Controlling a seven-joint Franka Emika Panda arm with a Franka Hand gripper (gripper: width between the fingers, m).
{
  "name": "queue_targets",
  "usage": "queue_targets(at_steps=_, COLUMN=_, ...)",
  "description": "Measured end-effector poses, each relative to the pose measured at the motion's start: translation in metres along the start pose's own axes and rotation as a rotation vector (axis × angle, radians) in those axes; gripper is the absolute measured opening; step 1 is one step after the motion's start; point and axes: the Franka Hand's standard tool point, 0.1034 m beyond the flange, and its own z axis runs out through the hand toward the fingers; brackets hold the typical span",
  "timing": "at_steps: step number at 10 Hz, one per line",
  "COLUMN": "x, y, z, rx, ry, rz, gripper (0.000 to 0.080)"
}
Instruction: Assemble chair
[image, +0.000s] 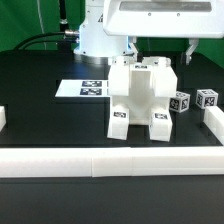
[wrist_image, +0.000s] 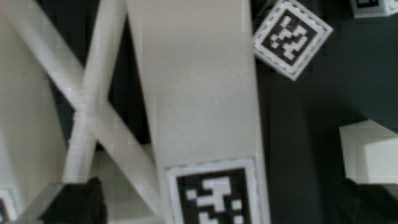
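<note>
Smack in the middle of the black bench sits the half-built chair, white and boxy. End effector hangs right above it, jaws spread wide, gripping nothing. 2 small cubes sit just beside it on the exterior view's right, marker board far left.

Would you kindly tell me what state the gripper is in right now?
Gripper: open, holding nothing, above the chunky matte-white plastic chair assembly.
</note>
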Motion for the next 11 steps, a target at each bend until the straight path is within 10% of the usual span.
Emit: queue_targets(at_steps=11, x=0.053, y=0.015, z=-0.004, rx=-0.008, ry=0.028, rz=-0.042, gripper=0.0649)
